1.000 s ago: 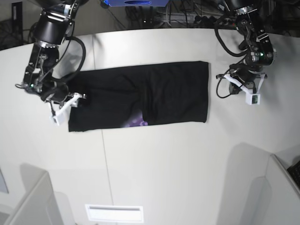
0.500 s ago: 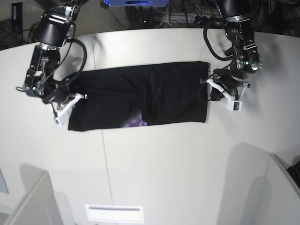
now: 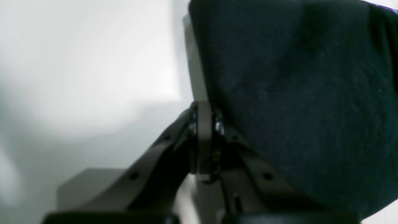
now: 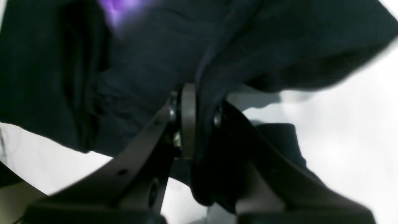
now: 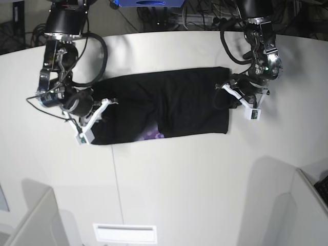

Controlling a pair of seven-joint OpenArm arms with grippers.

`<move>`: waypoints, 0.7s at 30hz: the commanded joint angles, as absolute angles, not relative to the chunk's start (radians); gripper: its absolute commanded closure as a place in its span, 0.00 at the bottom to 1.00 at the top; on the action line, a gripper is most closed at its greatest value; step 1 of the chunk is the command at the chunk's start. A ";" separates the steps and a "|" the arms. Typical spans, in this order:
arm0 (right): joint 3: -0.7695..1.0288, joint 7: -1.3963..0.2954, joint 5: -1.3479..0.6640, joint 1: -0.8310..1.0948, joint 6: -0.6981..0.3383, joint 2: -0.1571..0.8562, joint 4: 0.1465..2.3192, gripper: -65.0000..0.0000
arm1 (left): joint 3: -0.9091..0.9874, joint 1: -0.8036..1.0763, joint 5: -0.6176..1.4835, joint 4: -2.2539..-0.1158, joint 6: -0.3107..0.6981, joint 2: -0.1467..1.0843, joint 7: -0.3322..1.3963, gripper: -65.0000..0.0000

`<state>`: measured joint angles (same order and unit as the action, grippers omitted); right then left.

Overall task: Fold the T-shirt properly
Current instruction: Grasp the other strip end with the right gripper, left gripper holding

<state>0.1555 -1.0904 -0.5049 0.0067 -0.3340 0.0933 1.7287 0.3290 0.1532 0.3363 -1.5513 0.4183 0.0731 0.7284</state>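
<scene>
T-shirt [image 5: 164, 105] lies as a long black band, purple print peeking.

- I see the T-shirt [image 5: 164, 107] lying as a long black band across the white desk [image 5: 179, 179], a purple patch at its near edge
- My right gripper [image 5: 97, 110] and left gripper [image 5: 229, 95] sit at opposite ends
</scene>
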 commanded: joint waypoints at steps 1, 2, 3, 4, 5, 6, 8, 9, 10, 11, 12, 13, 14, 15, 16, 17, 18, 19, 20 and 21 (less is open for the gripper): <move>0.143 -1.070 -0.524 -0.008 -0.338 0.096 1.771 1.00 | 0.334 0.147 0.344 -1.572 0.423 0.082 0.713 1.00; 0.131 -1.072 -0.524 -0.007 -0.338 0.088 1.791 1.00 | 0.334 0.148 0.344 -1.572 0.423 0.088 0.713 1.00; 0.122 -1.072 -0.524 -0.005 -0.338 0.079 1.811 1.00 | 0.334 0.153 0.344 -1.572 0.423 0.104 0.713 1.00; 0.116 -1.072 -0.524 0.002 -0.338 0.073 1.833 1.00 | 0.334 0.163 0.344 -1.572 0.423 0.114 0.713 1.00; 0.108 -1.072 -0.524 0.005 -0.338 0.067 1.853 1.00 | 0.334 0.166 0.344 -1.573 0.423 0.120 0.713 1.00; 0.099 -1.072 -0.524 0.008 -0.338 0.059 1.871 1.00 | 0.334 0.168 0.344 -1.573 0.423 0.124 0.713 1.00; 0.076 -1.081 -0.524 0.013 -0.338 0.053 1.902 1.00 | 0.334 0.171 0.344 -1.573 0.423 0.125 0.713 1.00; 0.064 -1.096 -0.524 0.013 -0.338 0.051 1.913 1.00 | 0.334 0.171 0.344 -1.573 0.423 0.125 0.713 1.00; 0.048 -1.109 -0.526 0.010 -0.338 0.050 1.922 1.00 | 0.334 0.173 0.344 -1.573 0.423 0.125 0.713 1.00; 0.033 -1.112 -0.526 0.010 -0.338 0.041 1.929 1.00 | 0.334 0.176 0.344 -1.573 0.423 0.125 0.713 1.00; 0.024 -1.118 -0.526 0.010 -0.338 0.028 1.937 1.00 | 0.334 0.179 0.344 -1.573 0.423 0.125 0.713 1.00; 0.013 -1.118 -0.526 0.010 -0.338 0.022 1.946 1.00 | 0.328 0.177 0.344 -1.573 0.423 0.125 0.713 1.00; 0.012 -1.122 -0.526 0.012 -0.338 0.015 1.954 1.00 | 0.323 0.177 0.344 -1.573 0.423 0.125 0.713 1.00; 0.010 -1.125 -0.526 0.012 -0.338 0.010 1.962 1.00 | 0.323 0.177 0.344 -1.573 0.423 0.120 0.713 1.00; -0.005 -1.125 -0.526 0.012 -0.338 -0.004 1.962 1.00 | 0.323 0.176 0.343 -1.573 0.423 0.119 0.713 1.00; -0.018 -1.125 -0.526 0.012 -0.338 -0.012 1.962 1.00 | 0.323 0.176 0.343 -1.573 0.423 0.119 0.713 1.00; -0.028 -1.125 -0.526 0.010 -0.338 -0.013 1.962 1.00 | 0.323 0.174 0.343 -1.573 0.423 0.119 0.713 1.00; -0.038 -1.127 -0.526 0.010 -0.338 -0.019 1.962 1.00 | 0.323 0.174 0.343 -1.572 0.423 0.119 0.713 1.00; -0.050 -1.127 -0.526 0.010 -0.338 -0.021 1.962 1.00 | 0.323 0.174 0.343 -1.572 0.423 0.120 0.713 1.00; -0.064 -1.124 -0.526 0.010 -0.338 -0.021 1.962 1.00 | 0.323 0.176 0.343 -1.572 0.423 0.122 0.713 1.00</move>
